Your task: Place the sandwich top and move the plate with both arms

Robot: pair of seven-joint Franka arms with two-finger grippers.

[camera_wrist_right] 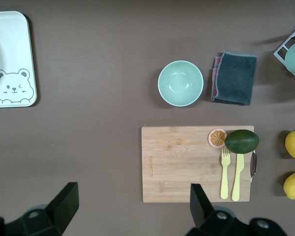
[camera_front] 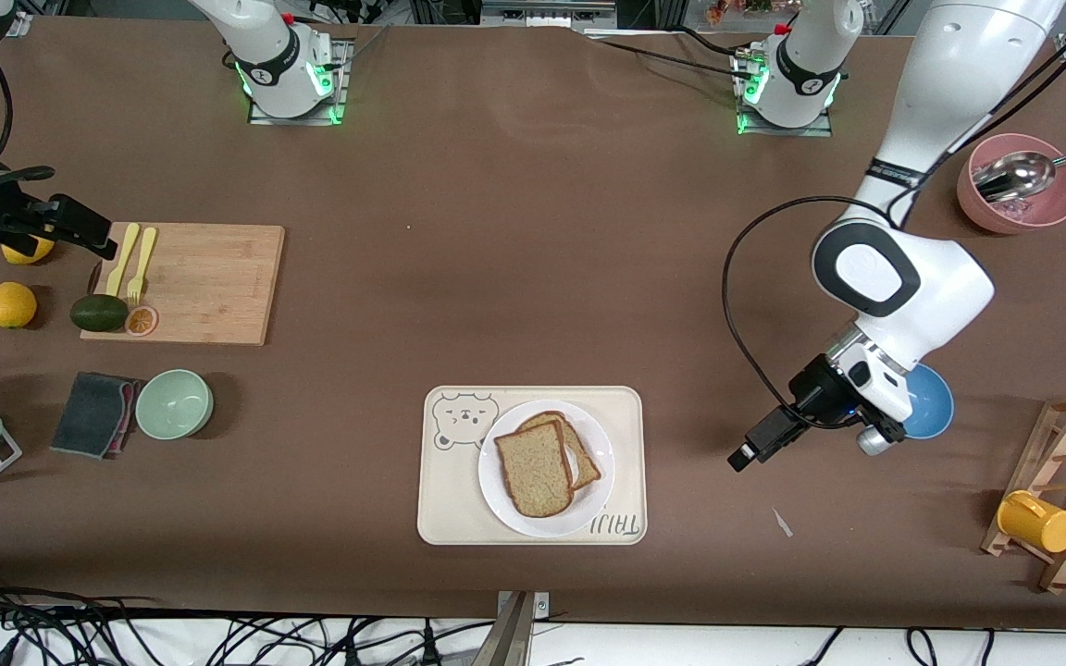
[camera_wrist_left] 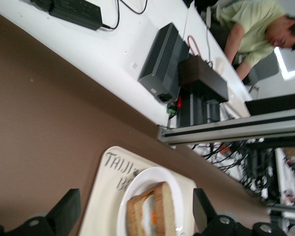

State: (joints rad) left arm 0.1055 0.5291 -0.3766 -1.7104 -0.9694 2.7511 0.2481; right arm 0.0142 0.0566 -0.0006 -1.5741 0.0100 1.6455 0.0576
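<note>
The white plate (camera_front: 600,495) sits on the cream bear tray (camera_front: 459,499) near the front edge. The sandwich top (camera_front: 533,472), a plain brown slice, lies on the plate, offset over the egg slice (camera_front: 586,460). My left gripper (camera_front: 750,451) is open and empty, held well up to the side of the tray toward the left arm's end. Its wrist view shows the plate (camera_wrist_left: 152,177), the tray (camera_wrist_left: 108,196) and the stacked slices (camera_wrist_left: 160,211) between the open fingers of the left gripper (camera_wrist_left: 135,216). My right gripper (camera_front: 89,236) is open and empty, held up over the cutting board's end; in its own wrist view the right gripper (camera_wrist_right: 132,211) is over bare table.
A wooden cutting board (camera_front: 191,282) carries an avocado, yellow cutlery and an orange slice. A green bowl (camera_front: 174,403) and a grey cloth (camera_front: 93,413) lie nearer the front camera. A blue bowl (camera_front: 929,402), a pink bowl with a ladle (camera_front: 1019,185) and a rack with a yellow mug (camera_front: 1037,521) stand at the left arm's end.
</note>
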